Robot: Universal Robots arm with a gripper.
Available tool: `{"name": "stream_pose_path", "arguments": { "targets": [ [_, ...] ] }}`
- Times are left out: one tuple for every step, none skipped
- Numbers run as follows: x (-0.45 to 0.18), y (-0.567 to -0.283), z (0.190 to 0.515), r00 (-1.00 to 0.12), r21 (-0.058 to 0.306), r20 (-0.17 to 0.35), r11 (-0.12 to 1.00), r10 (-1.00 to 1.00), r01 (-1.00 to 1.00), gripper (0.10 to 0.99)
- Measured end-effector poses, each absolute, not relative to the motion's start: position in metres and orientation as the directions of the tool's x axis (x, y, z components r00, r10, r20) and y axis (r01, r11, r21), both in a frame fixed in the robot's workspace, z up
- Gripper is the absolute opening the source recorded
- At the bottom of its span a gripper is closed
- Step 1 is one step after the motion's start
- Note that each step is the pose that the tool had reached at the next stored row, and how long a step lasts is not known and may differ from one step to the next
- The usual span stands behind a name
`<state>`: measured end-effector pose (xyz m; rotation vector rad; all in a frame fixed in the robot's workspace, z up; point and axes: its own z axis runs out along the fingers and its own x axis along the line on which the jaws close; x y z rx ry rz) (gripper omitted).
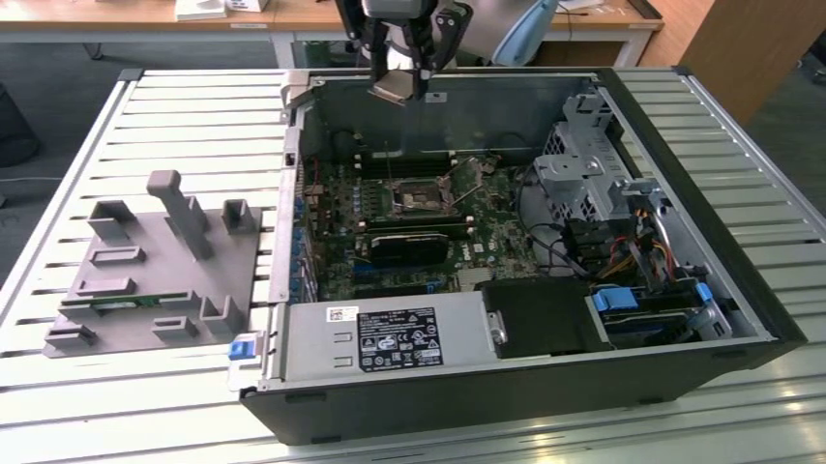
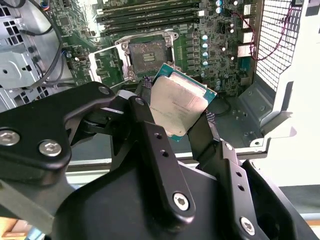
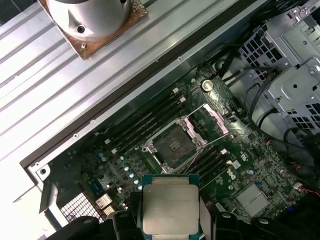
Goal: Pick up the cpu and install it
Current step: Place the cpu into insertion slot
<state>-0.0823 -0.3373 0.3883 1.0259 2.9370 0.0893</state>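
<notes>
cpu clamped btwn gripper jaws (open socket well apart)

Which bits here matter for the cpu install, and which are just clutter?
In the job: cpu, held in the gripper; open socket.
Lying about: grey rack; power supply; drive cage; memory sticks.

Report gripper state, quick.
One gripper: closed, holding the cpu.
</notes>
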Motion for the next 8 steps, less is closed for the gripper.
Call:
{"name": "stream_pose_path", "arguments": {
  "targets": [
    [-0.0822, -0.3373, 0.3883, -0.779, 0.064, -0.009, 0.778, 0.627, 0.625, 0.541],
    [-0.0823, -0.3373, 0.3882, -0.776, 0.064, -0.009, 0.775, 0.631, 0.629, 0.541],
    [-0.0823, -0.3373, 0.3881, -0.773, 0.064, -0.009, 0.771, 0.635, 0.633, 0.541],
    [-0.0822, -0.3373, 0.3881, -0.769, 0.064, -0.009, 0.768, 0.639, 0.637, 0.541],
    [-0.0822, -0.3373, 0.3880, -0.765, 0.064, -0.009, 0.764, 0.644, 0.642, 0.541],
    [-0.0823, -0.3373, 0.3880, -0.762, 0.064, -0.009, 0.761, 0.648, 0.646, 0.541],
    [-0.0823, -0.3373, 0.3879, -0.758, 0.064, -0.009, 0.757, 0.652, 0.651, 0.541],
    [-0.0823, -0.3373, 0.3879, -0.754, 0.064, -0.009, 0.753, 0.656, 0.655, 0.541]
  ]
}}
